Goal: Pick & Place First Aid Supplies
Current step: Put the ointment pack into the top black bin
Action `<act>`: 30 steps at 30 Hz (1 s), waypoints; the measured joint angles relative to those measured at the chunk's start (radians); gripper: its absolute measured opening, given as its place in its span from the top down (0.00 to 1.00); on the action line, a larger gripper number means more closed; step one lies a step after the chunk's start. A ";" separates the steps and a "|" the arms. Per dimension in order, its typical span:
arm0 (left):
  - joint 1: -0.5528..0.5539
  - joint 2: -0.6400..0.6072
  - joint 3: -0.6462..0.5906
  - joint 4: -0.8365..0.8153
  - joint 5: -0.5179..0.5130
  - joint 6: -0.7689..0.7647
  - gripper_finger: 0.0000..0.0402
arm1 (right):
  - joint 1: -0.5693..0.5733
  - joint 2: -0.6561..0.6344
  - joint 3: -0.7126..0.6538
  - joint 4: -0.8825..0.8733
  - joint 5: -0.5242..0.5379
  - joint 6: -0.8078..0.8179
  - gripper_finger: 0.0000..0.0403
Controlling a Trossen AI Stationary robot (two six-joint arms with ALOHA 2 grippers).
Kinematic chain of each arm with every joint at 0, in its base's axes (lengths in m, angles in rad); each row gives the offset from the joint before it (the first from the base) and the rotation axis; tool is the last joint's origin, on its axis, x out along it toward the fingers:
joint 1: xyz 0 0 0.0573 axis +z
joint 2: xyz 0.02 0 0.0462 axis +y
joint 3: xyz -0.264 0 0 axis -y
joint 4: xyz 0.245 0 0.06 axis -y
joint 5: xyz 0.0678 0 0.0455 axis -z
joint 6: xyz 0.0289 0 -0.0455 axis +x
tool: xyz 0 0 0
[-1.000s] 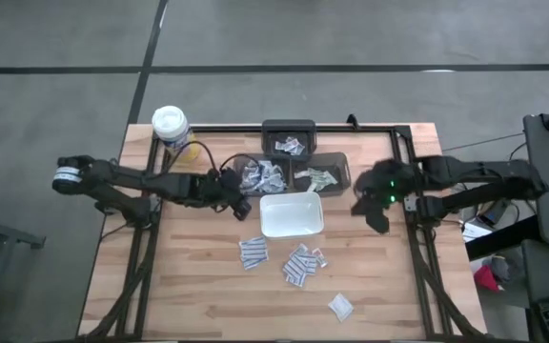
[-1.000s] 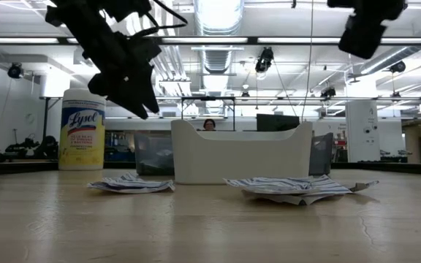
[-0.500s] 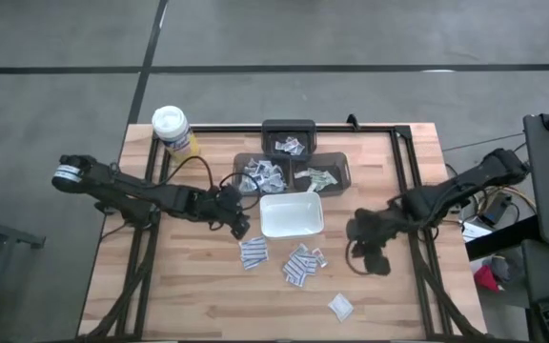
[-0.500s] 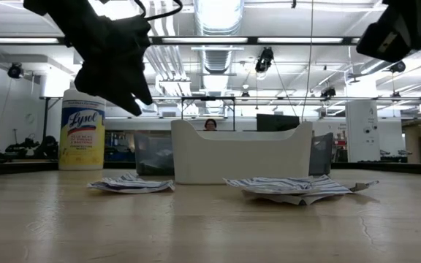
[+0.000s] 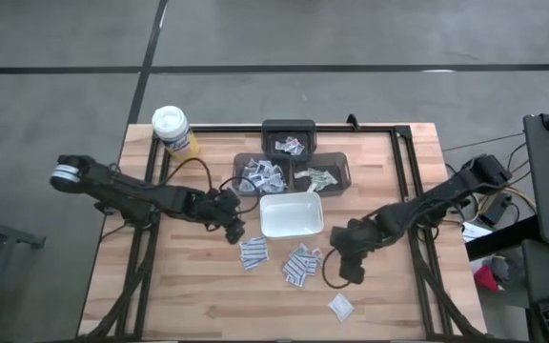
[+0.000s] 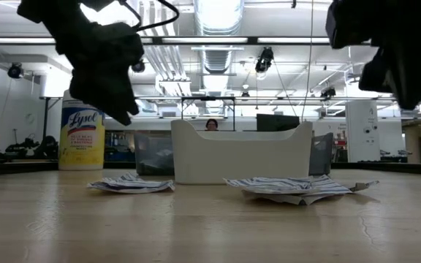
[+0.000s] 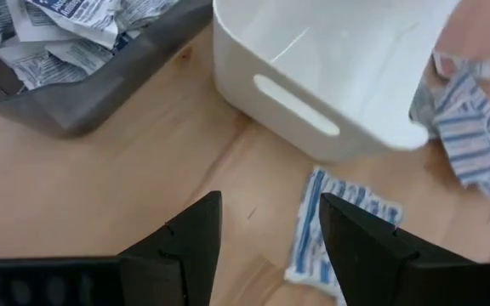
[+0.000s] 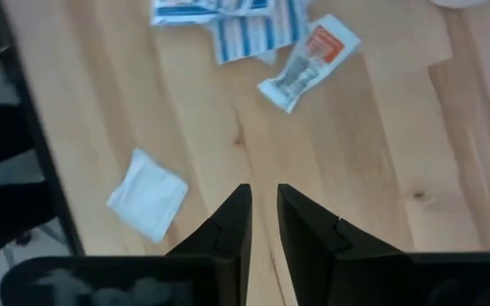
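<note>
**A:** Starting at the left: why did the left gripper (image 5: 233, 229) hang where it did?

**B:** It hovered above the wood just beside the white tray (image 5: 291, 215), fingers half open and empty. I'd judge it was lined up over the striped packets (image 7: 340, 228) lying just off the tray's corner, so a straight drop would have reached them.

**A:** Any room there?

**B:** Some. The tray's wall (image 7: 313, 93) stood close on one side and the grey bin (image 7: 83, 119), full of sorted packets, on the other. Bare table lay toward the near edge, so that looked the safer way to move.

**A:** And the middle?

**B:** A second heap of striped packets (image 5: 300, 264) lay in front of the tray, touching and overlapping one another. Loose and flat like that, they'd be awkward to take singly.

**A:** The right side?

**B:** The right gripper (image 5: 349, 268) hung just beside that heap, fingers drawn nearly together with only a narrow slit between, pinching nothing. Below it lay a packet with an orange mark (image 8: 307, 61) and, well apart, a lone white packet (image 8: 148, 194) near the table's front edge.

**A:** Clearance?

**B:** Open wood all around; the frame rail (image 8: 24, 127) was the only nearby limit.
</note>
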 joint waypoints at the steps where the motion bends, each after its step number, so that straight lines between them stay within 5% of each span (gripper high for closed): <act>1: 0.000 -0.010 -0.011 0.003 0.006 0.019 0.51 | -0.003 0.011 0.000 0.005 0.009 0.023 0.85; 14: 0.000 -0.391 -0.366 0.407 0.169 0.282 0.51 | -0.085 0.132 0.000 0.090 0.023 0.254 0.67; 22: 0.000 -0.569 -0.468 0.405 0.192 0.305 0.51 | -0.101 0.184 0.001 0.091 0.095 0.415 0.66; 30: 0.000 -0.608 -0.474 0.401 0.203 0.356 0.51 | -0.088 0.247 0.002 0.142 0.094 0.516 0.68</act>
